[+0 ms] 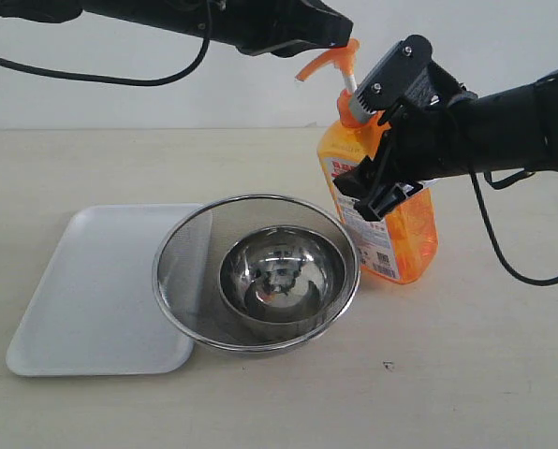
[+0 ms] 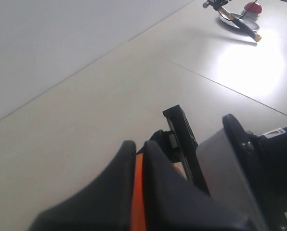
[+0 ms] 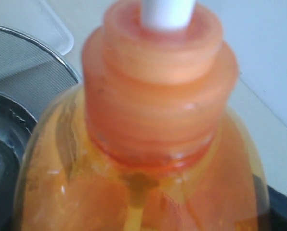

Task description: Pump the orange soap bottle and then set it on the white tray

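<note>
R gripper [image 1: 380,187]: jaws wide, clamped round upper body of orange soap bottle [image 1: 405,238], one black finger [image 1: 368,185] across the front face, over top of label. Seen close in R wrist view: ribbed orange collar [image 3: 158,96], white stem [image 3: 166,12] rising out of it, clear orange shoulders w/ dip tube inside.

L gripper [image 1: 333,37]: reaching in from upper left, tip right on top of pump head [image 1: 340,54]. Fingers [image 2: 158,163] narrow in L wrist view, thin orange strip in the slit betw. them; can't tell if pinching the pump or only lying on it.

Bottle: tall, translucent, rectangular, approx. upright, base on table [image 1: 466,374], right of centre. Spout pointing left and down.

Around: round mesh strainer [image 1: 185,267] just beside bottle on its left; touching or not, can't tell. Shiny steel bowl [image 1: 279,276] inside strainer. White tray [image 1: 92,290] further left, flat, rounded corners, low rim; strainer overlapping its right edge. So strainer + bowl betw. bottle and tray. Black cable [image 1: 504,253] hanging below R arm.

Label [image 1: 368,238]: white, red print at top, small blue/dark text lower down, barcode at bottom corner; nothing legible.
</note>
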Controlling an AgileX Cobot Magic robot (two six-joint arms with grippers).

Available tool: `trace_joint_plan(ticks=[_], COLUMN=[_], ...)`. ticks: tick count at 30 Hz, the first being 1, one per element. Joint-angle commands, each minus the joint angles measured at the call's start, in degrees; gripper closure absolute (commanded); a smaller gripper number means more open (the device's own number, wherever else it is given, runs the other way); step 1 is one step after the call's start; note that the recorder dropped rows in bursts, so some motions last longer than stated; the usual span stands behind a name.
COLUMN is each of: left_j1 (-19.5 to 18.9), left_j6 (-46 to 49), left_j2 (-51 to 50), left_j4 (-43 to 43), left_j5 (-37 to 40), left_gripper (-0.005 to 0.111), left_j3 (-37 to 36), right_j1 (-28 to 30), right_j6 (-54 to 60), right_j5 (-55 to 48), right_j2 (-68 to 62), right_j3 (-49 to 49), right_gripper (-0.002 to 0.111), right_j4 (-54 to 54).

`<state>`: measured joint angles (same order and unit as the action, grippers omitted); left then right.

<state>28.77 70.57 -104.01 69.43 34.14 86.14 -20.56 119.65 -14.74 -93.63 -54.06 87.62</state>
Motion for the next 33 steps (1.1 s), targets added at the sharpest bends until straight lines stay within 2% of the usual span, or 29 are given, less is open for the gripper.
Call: trace_joint_plan(ticks=[1, 33], left_j1=[2.45, 3.06], left_j6=[-0.31, -3.02], left_j2=[-2.7, -2.26], left_j4=[-2.89, -5.48], left_j5=[1.35, 0.12], left_gripper=[0.102, 0.102], left_j3=[-0.84, -0.84], right_j1=[0.04, 0.04], right_j6=[0.77, 1.76], right_j5=[-0.66, -1.59], right_j2=[0.98, 0.98], right_j3=[-0.27, -0.27], right_gripper=[0.108, 0.108], right_j4=[0.22, -0.24])
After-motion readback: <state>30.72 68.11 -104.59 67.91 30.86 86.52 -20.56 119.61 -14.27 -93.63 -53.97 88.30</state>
